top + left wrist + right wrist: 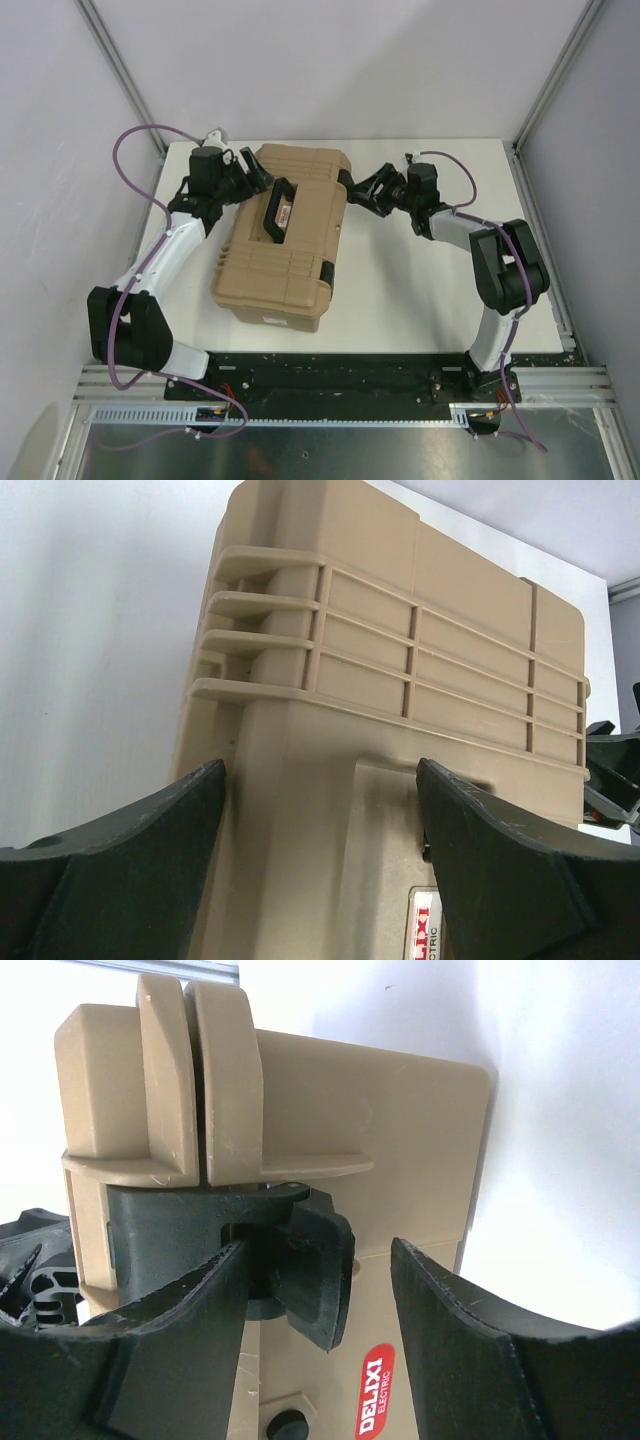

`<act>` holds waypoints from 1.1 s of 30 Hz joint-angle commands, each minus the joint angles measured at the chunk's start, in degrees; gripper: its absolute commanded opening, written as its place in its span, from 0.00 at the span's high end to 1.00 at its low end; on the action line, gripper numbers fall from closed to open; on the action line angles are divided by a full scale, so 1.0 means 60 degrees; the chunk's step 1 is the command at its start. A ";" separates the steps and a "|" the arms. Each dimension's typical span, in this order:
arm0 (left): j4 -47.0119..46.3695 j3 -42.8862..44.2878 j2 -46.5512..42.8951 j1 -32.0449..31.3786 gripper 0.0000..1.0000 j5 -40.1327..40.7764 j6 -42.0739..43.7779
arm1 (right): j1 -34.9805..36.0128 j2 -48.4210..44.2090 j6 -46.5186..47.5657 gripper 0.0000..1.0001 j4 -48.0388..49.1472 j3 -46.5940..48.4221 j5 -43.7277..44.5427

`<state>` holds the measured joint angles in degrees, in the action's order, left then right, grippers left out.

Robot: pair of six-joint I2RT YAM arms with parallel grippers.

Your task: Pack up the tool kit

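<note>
The tool kit (285, 240) sits shut on the table (420, 290) between both arms, its contents hidden. Expect rigid, slick hard plastic, probably heavy; the black handle (277, 210) is your best hold. Your left gripper (320, 775) stands spread at its far-left end; your right gripper (320, 1247) is spread astride a black latch (312, 1270), pinching nothing

White table (420, 290), aluminium frame post (553, 75)

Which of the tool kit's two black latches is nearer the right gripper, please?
The far latch, sitting between the right gripper's open fingers; the other latch lies nearer the arm bases, untouched.
</note>
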<state>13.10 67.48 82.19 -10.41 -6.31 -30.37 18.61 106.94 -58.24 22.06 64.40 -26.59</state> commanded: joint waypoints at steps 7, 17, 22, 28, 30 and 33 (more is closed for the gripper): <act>0.0804 -0.0102 0.0267 -0.0024 0.17 0.0063 0.0203 | 0.0188 0.0114 0.0624 0.42 -0.1136 -0.0831 0.0240; 0.0796 -0.0161 0.0207 -0.0007 0.17 0.0044 0.0294 | 0.0079 -0.0165 0.0850 0.45 -0.1048 -0.1589 0.0547; 0.0790 -0.0197 0.0215 -0.0007 0.17 0.0041 0.0303 | 0.0034 -0.0494 0.0873 0.47 -0.1214 -0.1895 0.1062; 0.0801 -0.0209 0.0203 -0.0015 0.17 0.0041 0.0350 | -0.0092 -0.1303 0.1046 0.48 -0.1307 -0.1973 0.1855; 0.0804 -0.0197 0.0192 -0.0009 0.17 0.0040 0.0368 | -0.0123 -0.1677 0.1162 0.48 -0.1115 -0.1974 0.2015; 0.0802 -0.0178 0.0168 -0.0011 0.17 0.0049 0.0406 | -0.0159 -0.2379 0.1475 0.48 -0.0889 -0.1943 0.2289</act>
<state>13.10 67.48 82.19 -10.41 -6.26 -29.45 17.91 97.54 -54.13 19.73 53.43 -18.15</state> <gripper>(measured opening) 0.830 0.519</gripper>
